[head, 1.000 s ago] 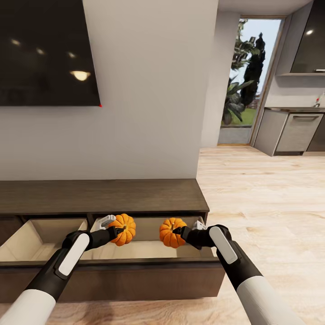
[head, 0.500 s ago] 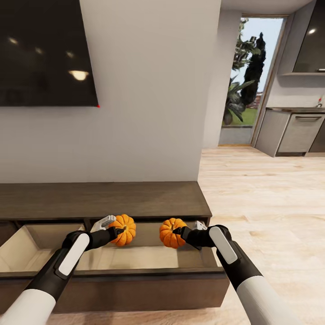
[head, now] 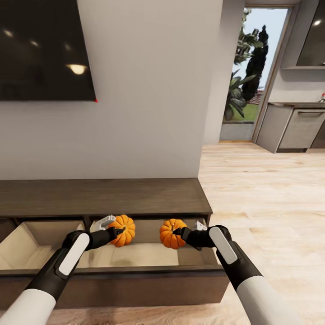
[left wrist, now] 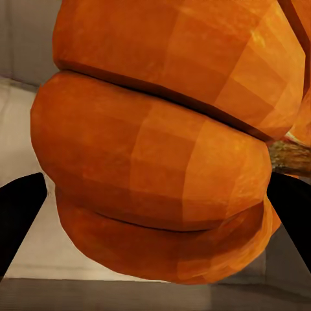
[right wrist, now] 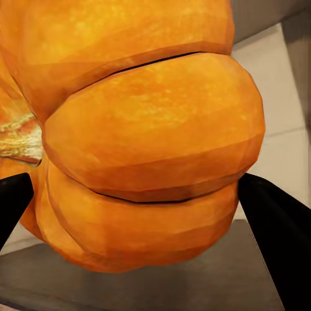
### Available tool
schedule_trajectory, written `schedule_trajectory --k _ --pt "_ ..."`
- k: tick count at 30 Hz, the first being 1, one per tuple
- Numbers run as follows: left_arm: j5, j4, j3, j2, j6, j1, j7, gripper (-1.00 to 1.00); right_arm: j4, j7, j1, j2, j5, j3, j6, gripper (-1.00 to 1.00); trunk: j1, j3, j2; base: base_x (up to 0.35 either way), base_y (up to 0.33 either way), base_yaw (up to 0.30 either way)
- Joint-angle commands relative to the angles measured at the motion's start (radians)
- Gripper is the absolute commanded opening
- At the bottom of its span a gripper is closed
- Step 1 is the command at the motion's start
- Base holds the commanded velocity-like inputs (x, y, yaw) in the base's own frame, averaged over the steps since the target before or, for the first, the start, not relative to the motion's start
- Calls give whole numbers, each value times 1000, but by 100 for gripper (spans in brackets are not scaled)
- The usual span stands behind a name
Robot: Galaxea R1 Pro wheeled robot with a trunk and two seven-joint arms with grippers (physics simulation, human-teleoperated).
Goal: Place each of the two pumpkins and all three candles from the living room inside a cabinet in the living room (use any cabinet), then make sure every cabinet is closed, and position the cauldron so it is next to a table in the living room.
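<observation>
1. Nearest the head camera, the two arms reach forward from the lower corners, white forearms giving way to black wrists with white panels; the left arm [head: 58,266] rises from the lower left, the right arm [head: 239,266] from the lower right.
2. The left end effector [head: 118,231] is clenched on the left pumpkin [head: 123,229]; in the left wrist view that pumpkin [left wrist: 162,142] sits between the two black fingertips [left wrist: 19,214], its brown stem toward one finger.
3. The right end effector [head: 177,233] is clenched on the right pumpkin [head: 171,233]; in the right wrist view the right pumpkin [right wrist: 142,136] bulges between the black fingertips [right wrist: 278,240], ribs running across.
4. Both pumpkins hang side by side, apart from each other, above the open right drawer [head: 144,255] of the cabinet [head: 104,196]; neither touches the light tan drawer floor as far as the head view tells.
5. Just left of it, a second drawer [head: 31,248] also stands open, its tan interior showing; the dark-brown drawer fronts [head: 135,284] run along the near edge.
6. Behind the drawers lies the cabinet's long dark-brown top, bare wood against the wall.
7. Above it, a white wall [head: 144,90] carries a large black screen [head: 43,49] at the upper left, with ceiling lights reflected in it.
8. Farther right, pale wooden floor [head: 262,198] runs to a tall glazed doorway [head: 253,72] with green plants outside; grey kitchen units [head: 298,128] stand beside it.
</observation>
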Motion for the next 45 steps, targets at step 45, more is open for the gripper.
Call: schedule_trajectory --k 45 --pt "10 -6 -48 -42 41 -20 140 -100 35 -17 -26 82 210 2 -105 -100 13 -113 -7 20 0 0"
